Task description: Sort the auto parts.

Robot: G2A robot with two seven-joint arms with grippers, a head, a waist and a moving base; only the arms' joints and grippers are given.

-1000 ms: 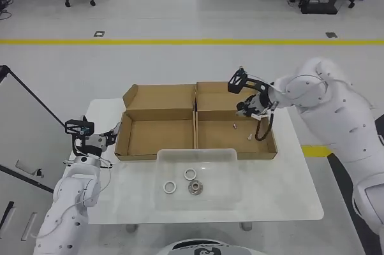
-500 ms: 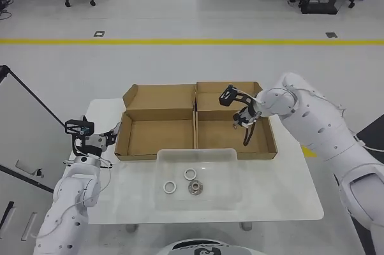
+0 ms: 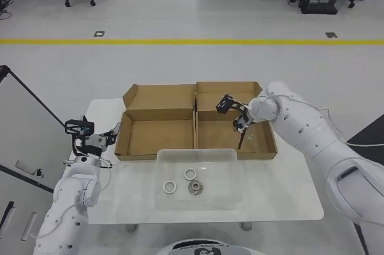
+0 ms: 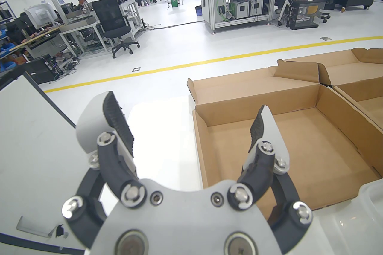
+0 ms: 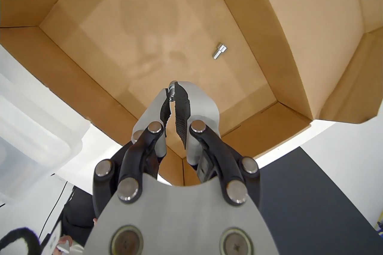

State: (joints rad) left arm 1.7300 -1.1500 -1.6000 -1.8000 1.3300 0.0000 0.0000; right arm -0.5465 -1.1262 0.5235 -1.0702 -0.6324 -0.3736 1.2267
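Note:
My right gripper (image 5: 172, 94) hangs over the floor of the right cardboard box (image 3: 214, 137) and is shut on a small threaded bolt (image 5: 171, 92) pinched at the fingertips. A second silver bolt (image 5: 220, 50) lies loose on the box floor a little beyond the tips. In the top view this right gripper (image 3: 242, 141) points down near the box's right half. My left gripper (image 4: 185, 106) stands open and holds nothing, just outside the left cardboard box (image 4: 287, 145), over the table's left edge (image 3: 112, 135).
A clear plastic bin (image 3: 198, 156) sits in front of the boxes, holding two white rings (image 3: 190, 173) (image 3: 169, 187) and a metal flanged part (image 3: 195, 187). Both boxes have raised flaps at the back. A white panel (image 4: 36, 130) stands left of the table.
The right arm has swung left and toward the box's front wall, its gripper now lower inside the right box. The left arm has not moved.

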